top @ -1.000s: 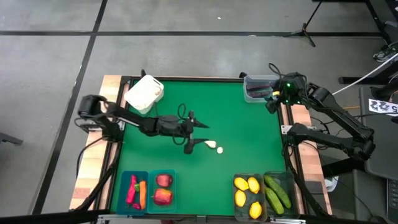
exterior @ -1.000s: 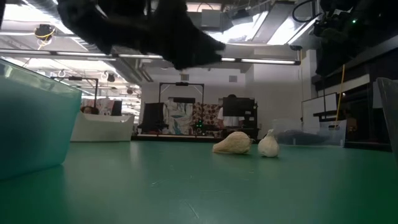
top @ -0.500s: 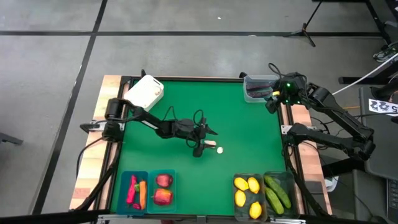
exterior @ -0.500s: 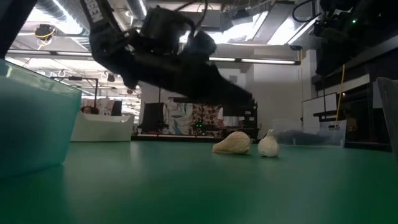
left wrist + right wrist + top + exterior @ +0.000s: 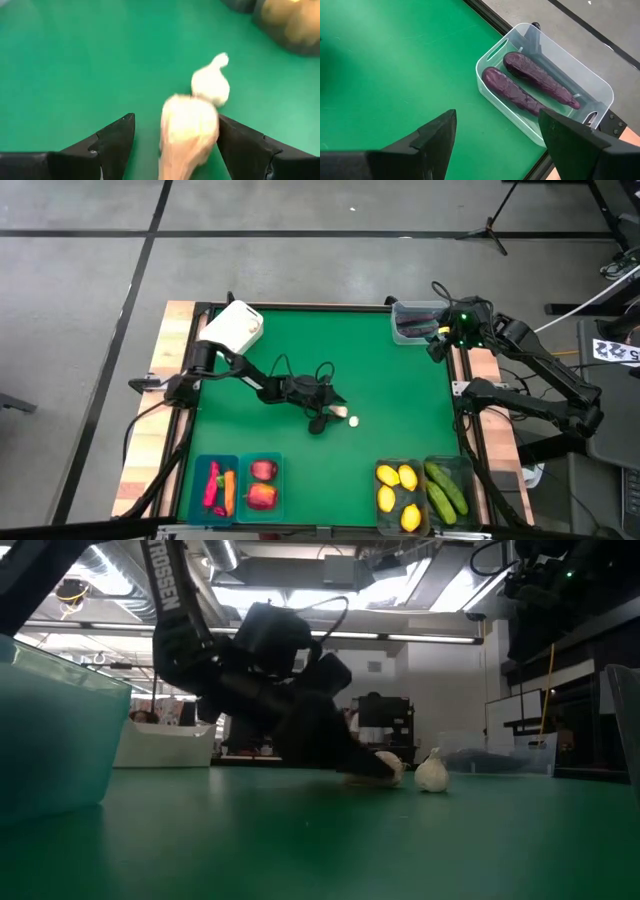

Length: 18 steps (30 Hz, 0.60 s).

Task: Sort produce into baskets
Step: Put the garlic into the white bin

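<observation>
Left claw open around mid-table garlic bulbs; right claw open over clear tub.

You are looking at a green desk with wooden side rails, standing on a grey floor crossed by dark lines. Beyond it, long ceiling lights glow above dark shelving.

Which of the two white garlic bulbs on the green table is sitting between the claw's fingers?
The larger, creamier garlic bulb: it lies between the left claw's open fingers. The smaller garlic bulb, close to it, lies just beyond the fingertips.
</observation>
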Tool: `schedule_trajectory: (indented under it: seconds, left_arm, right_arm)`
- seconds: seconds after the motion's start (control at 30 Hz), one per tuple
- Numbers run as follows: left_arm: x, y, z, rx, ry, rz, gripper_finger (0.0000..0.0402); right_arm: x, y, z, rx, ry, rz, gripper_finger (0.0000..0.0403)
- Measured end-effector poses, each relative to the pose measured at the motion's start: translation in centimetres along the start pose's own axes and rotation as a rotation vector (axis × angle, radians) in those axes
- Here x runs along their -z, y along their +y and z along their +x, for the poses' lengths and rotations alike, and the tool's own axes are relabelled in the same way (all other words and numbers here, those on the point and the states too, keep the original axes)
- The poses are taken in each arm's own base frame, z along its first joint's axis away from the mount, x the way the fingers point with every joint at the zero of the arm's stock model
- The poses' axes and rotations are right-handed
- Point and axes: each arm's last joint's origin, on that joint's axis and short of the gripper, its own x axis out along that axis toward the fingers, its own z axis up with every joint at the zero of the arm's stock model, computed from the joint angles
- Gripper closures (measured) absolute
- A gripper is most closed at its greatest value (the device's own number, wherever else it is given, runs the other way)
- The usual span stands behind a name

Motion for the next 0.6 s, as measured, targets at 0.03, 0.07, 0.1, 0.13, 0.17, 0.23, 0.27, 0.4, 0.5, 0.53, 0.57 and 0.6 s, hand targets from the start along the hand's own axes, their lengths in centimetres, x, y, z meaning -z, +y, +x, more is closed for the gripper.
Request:
schedule_trajectory:
  seconds: [0.03,0.07,0.1,0.13,0.17,0.23,0.27,0.4,0.5,0.53,0.57,0.6]
  left_arm:
    - [0.28,-0.03,0.1,0.002,0.01,-0.003,0.0135]
    - [0.6,-0.05,0.21,0.004,0.019,-0.008,0.0135]
    - [0.83,-0.06,0.3,0.005,0.022,-0.017,0.0135]
    - [0.93,-0.06,0.36,0.004,0.022,-0.027,0.0135]
    - [1.08,0.0,0.44,0.004,0.025,-0.039,0.0135]
    - [1.15,0.14,0.49,0.003,0.022,-0.051,0.0135]
    - [1.14,0.19,0.49,0.004,0.022,-0.052,0.0135]
    - [1.07,0.21,0.46,0.002,0.02,-0.054,0.0156]
    - [1.11,0.23,0.46,-0.003,0.023,-0.055,0.0194]
    - [1.11,0.27,0.45,-0.006,0.024,-0.055,0.021]
    - [1.12,0.28,0.45,-0.009,0.024,-0.056,0.0224]
    - [1.12,0.29,0.45,-0.011,0.024,-0.056,0.0238]
  right_arm:
    - [0.0,0.0,0.0,0.0,0.0,0.0,0.0121]
    - [0.0,0.0,0.0,0.0,0.0,0.0,0.0121]
    - [0.0,0.0,0.0,0.0,0.0,0.0,0.0121]
    - [0.0,0.0,0.0,0.0,0.0,0.0,0.0121]
    - [0.0,0.0,0.0,0.0,0.0,0.0,0.0121]
    - [0.0,0.0,0.0,0.0,0.0,0.0,0.0121]
    - [0.0,0.0,0.01,0.0,0.001,0.0,0.0121]
    - [0.01,0.0,0.01,0.0,0.001,0.0,0.0121]
    - [0.01,0.0,0.01,0.0,0.002,0.0,0.0121]
    - [0.02,0.0,0.01,0.0,0.002,0.0,0.0121]
    - [0.03,0.0,0.01,0.0,0.003,0.0,0.0121]
    - [0.03,0.0,0.01,0.0,0.004,0.0,0.0121]
